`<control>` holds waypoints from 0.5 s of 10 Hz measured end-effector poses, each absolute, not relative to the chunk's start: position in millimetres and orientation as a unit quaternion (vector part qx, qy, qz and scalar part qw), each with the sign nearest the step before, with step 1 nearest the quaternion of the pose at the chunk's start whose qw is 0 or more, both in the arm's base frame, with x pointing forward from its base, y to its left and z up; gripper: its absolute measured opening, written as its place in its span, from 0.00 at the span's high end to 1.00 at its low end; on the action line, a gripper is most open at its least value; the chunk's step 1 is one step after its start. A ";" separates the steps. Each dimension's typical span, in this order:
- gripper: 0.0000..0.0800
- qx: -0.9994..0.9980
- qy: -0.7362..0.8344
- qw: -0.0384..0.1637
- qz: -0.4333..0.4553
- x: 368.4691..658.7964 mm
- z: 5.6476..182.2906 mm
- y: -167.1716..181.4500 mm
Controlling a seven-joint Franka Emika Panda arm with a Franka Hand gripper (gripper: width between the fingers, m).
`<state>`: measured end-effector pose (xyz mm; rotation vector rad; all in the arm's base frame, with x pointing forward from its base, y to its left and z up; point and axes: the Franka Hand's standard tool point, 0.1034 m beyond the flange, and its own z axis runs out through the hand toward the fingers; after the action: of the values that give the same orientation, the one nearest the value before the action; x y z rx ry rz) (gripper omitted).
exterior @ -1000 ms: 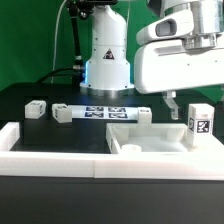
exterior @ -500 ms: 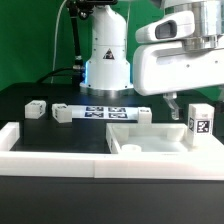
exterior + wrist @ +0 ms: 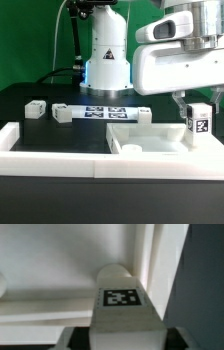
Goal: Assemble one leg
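The leg [image 3: 198, 122] is a small white block with a black-and-white tag. It stands upright at the exterior view's right, on the corner of the big white square panel [image 3: 145, 138]. My gripper [image 3: 194, 106] comes down over its top and is shut on it. In the wrist view the leg [image 3: 122, 291] fills the gap between the two dark fingers [image 3: 76, 339], and my gripper [image 3: 127, 340] clamps its near end. The white panel [image 3: 50, 277] lies under the leg.
Two more small white blocks [image 3: 36, 109] [image 3: 63, 113] lie at the exterior view's left, beside the marker board [image 3: 105, 113]. A white raised wall [image 3: 60, 152] runs along the front. The robot base [image 3: 107, 55] stands at the back.
My gripper has closed, and its fingers now sit around the top of the leg. The leg stays upright in nearly the same place.
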<state>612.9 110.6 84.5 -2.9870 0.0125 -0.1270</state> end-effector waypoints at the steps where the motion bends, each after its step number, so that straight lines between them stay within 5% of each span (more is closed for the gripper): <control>1: 0.64 -0.993 0.072 0.082 -0.039 613.5 84.3 109.6; 5: 0.64 -0.946 0.305 0.092 -0.064 618.0 84.0 110.0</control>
<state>618.0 110.0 84.0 -2.8077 0.9063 -0.1909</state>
